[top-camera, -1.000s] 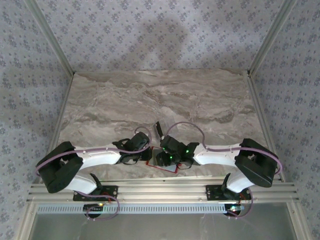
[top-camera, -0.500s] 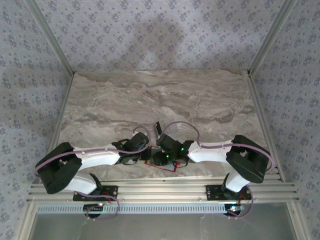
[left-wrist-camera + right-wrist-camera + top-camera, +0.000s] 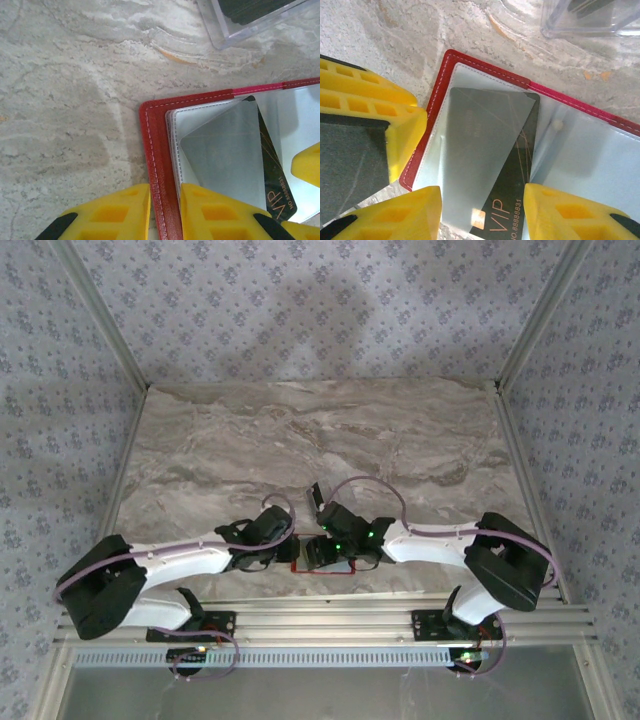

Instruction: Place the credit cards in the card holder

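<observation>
We see the card [image 3: 507,200] partly veiled under a cloudy sleeve of the wallet [image 3: 159,165], its near end cut off by the picture's edge. The clear box [image 3: 580,27] on the far side is cropped too, its contents unreadable.

Red card holder [image 3: 590,150], black credit card [image 3: 512,180], marbled table [image 3: 380,30].

Card [image 3: 520,160] partly inside card holder [image 3: 485,68]
</observation>
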{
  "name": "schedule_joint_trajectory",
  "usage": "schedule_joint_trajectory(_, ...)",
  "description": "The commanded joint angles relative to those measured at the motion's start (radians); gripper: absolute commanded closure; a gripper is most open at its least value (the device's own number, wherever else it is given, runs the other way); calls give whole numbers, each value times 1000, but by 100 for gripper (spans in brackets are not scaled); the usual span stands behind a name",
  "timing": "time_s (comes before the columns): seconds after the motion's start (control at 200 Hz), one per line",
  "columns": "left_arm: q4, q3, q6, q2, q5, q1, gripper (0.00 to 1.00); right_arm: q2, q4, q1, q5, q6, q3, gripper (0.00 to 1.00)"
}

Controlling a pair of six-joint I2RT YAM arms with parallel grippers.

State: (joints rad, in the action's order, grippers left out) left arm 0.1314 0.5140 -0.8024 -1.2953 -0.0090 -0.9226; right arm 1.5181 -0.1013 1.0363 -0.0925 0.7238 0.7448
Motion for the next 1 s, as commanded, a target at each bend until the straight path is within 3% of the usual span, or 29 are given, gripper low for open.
schedule_joint_trajectory(0.0, 35, 32, 27, 12, 21, 4, 77, -14, 13, -2, -2, -12, -3, 52)
schedule_joint_trajectory(0.305, -1, 30, 37, -29, 47, 3, 77, 17, -69, 16, 113, -15, 14, 55)
schedule_joint_trajectory(0.674, -19, 27, 35, -69, 49, -1, 77, 79, -47, 39, 99, -6, 18, 56)
schedule_joint_trajectory(0.994, -25, 26, 26, -76, 41, -14, 77, 67, -72, 38, 129, 6, 29, 70)
